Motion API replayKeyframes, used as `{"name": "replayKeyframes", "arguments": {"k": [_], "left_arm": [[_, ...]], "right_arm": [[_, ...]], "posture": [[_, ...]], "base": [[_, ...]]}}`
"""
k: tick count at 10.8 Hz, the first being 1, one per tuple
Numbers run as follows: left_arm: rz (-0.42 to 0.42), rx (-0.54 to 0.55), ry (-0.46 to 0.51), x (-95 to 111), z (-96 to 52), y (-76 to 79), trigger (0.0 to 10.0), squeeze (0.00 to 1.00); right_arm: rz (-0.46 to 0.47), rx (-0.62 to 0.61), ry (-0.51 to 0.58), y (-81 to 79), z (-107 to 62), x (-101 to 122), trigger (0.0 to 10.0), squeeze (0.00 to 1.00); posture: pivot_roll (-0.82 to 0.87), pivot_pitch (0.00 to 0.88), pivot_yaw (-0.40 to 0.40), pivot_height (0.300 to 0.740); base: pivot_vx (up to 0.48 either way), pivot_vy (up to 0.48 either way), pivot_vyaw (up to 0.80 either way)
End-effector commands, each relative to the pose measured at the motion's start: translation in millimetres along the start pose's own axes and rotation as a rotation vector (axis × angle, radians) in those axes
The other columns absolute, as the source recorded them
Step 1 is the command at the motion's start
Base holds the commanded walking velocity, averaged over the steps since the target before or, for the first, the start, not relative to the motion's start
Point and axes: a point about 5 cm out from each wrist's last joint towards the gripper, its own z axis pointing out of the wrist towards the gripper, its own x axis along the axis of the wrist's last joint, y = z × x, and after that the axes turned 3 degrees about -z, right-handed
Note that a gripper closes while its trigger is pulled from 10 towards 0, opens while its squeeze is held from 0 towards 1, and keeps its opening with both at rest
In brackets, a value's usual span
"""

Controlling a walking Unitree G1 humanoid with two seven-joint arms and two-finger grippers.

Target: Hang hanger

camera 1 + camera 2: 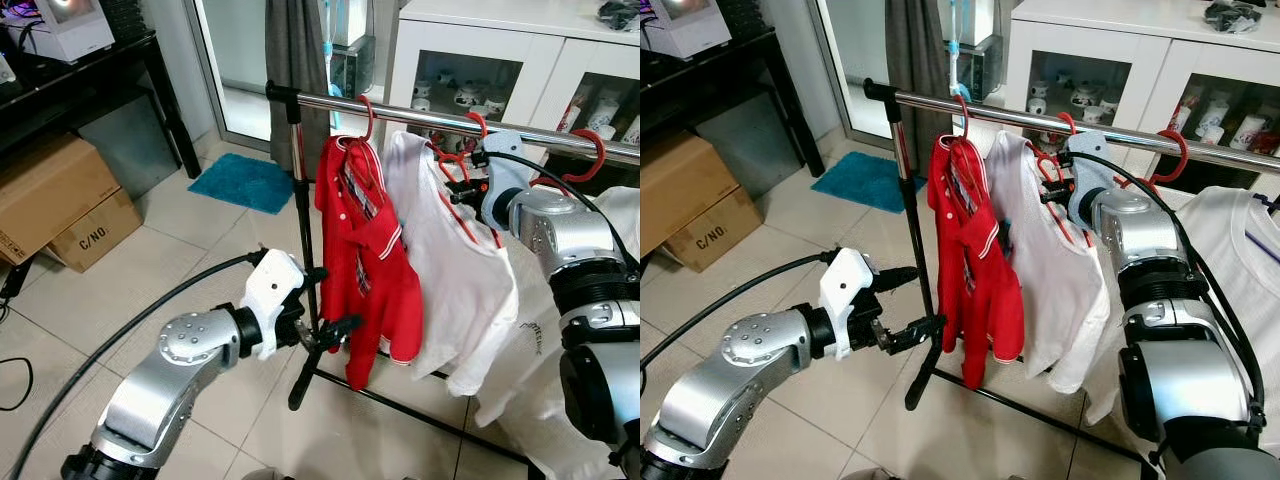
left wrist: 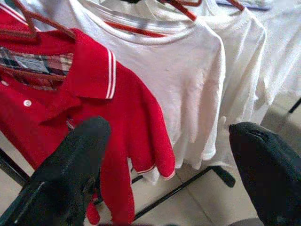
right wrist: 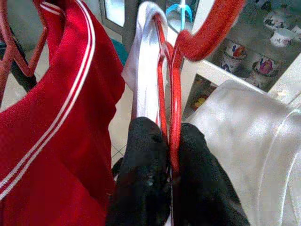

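A chrome rail (image 1: 420, 113) carries a red polo shirt (image 1: 365, 250) on a red hanger, and beside it a white T-shirt (image 1: 450, 270) on another red hanger (image 3: 171, 99). That hanger's hook (image 1: 1070, 122) reaches over the rail. My right gripper (image 1: 462, 190) is up by the T-shirt's collar, shut on the hanger's neck wire, which is pinched between the black fingers (image 3: 141, 179). My left gripper (image 1: 335, 335) hovers low by the polo's hem. It is open, with its fingers (image 2: 70, 174) spread wide and nothing between them.
The rack's black upright pole (image 1: 297, 200) stands just behind my left gripper, and its base bar runs along the tiled floor. Another white shirt (image 1: 620, 220) hangs further right. Cardboard boxes (image 1: 50, 200), a blue mat (image 1: 243, 182) and a white glass-door cabinet (image 1: 480, 70) stand around.
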Motion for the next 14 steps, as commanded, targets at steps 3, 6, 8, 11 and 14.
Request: {"name": "replayKeyframes", "arguments": {"k": [3, 6, 8, 11, 14], "left_arm": [[0.047, 0.101, 0.041, -2.5, -1.0, -7.1, 10.0, 0.0], [0.081, 0.165, 0.052, -5.0, 0.3, -11.9, 10.0, 0.0], [0.072, 0.215, 0.069, -8.1, 0.5, -12.8, 10.0, 0.0], [0.076, 0.369, 0.141, -7.2, -0.2, -20.2, 10.0, 0.0], [0.01, 0.384, 0.161, -17.1, 1.3, -14.7, 10.0, 0.0]], "right_arm": [[-0.007, -0.003, 0.042, 1.9, -7.0, 2.8, 0.0, 0.0], [-0.008, -0.011, 0.065, -0.1, -9.4, 5.0, 0.0, 0.0], [-0.019, -0.021, 0.156, -3.0, -14.7, 13.2, 0.0, 0.0], [-0.094, -0.002, 0.249, -14.4, -41.6, 10.4, 0.0, 0.0], [-0.104, -0.046, 0.244, -32.5, -66.4, -24.8, 0.0, 0.0]], "posture": [[-0.02, 0.0, 0.08, 0.74], [-0.02, 0.0, 0.075, 0.74], [-0.01, 0.0, 0.061, 0.74], [-0.01, 0.0, 0.058, 0.74], [-0.02, 0.0, 0.059, 0.74]], "base": [[0.0, 0.0, 0.0], [0.0, 0.0, 0.0], [0.0, 0.0, 0.0], [0.0, 0.0, 0.0], [0.0, 0.0, 0.0]]}}
